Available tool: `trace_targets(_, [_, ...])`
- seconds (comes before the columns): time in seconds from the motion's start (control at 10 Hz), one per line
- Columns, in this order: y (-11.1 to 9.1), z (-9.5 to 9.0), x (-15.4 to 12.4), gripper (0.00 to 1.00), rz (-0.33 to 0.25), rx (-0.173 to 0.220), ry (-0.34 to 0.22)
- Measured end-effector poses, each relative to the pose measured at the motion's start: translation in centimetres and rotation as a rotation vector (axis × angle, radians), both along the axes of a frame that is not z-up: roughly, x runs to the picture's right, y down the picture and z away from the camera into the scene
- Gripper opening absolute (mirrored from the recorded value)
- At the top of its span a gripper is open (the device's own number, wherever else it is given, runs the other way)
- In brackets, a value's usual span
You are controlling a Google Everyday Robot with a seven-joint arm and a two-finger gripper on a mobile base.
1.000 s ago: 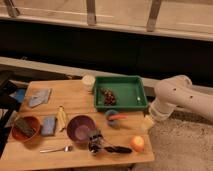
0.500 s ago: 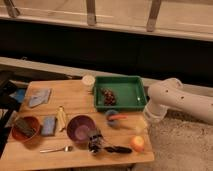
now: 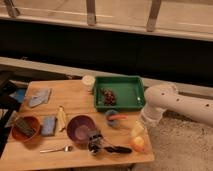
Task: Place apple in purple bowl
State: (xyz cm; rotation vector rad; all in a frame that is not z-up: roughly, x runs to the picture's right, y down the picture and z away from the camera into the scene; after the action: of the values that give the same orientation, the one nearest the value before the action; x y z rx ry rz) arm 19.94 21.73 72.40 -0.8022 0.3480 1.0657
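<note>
The apple (image 3: 138, 144), small and yellow-orange, lies on the wooden table (image 3: 75, 107) near its front right corner. The purple bowl (image 3: 80, 128) stands left of it at the table's front middle, with nothing visible inside. My white arm (image 3: 162, 102) reaches in from the right. Its gripper (image 3: 138, 130) hangs just above the apple, open, with nothing held in it.
A green tray (image 3: 129, 89) holding a dark grape cluster (image 3: 107, 96) sits at the back, beside a white cup (image 3: 88, 82). A small blue cup (image 3: 113, 118), dark utensils (image 3: 102, 145), a fork (image 3: 55, 149), a banana (image 3: 61, 119), an orange-brown bowl (image 3: 25, 128) and blue cloths (image 3: 40, 97) lie around.
The arm has swung in from the right and lowered, bringing the gripper over the apple. Nothing on the table has moved.
</note>
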Motion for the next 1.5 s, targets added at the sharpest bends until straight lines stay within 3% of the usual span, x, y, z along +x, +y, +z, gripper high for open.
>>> trace_targets(0.6, [3.9, 2.4, -3.0, 0.8, -0.027, -0.071, 0.025])
trace_targets(1.2, [6.2, 4.8, -2.2, 0.78, -0.032, -0.144, 0.091])
trace_targets(1.5, [6.9, 5.0, -1.8, 0.5, -0.052, -0.163, 0.096])
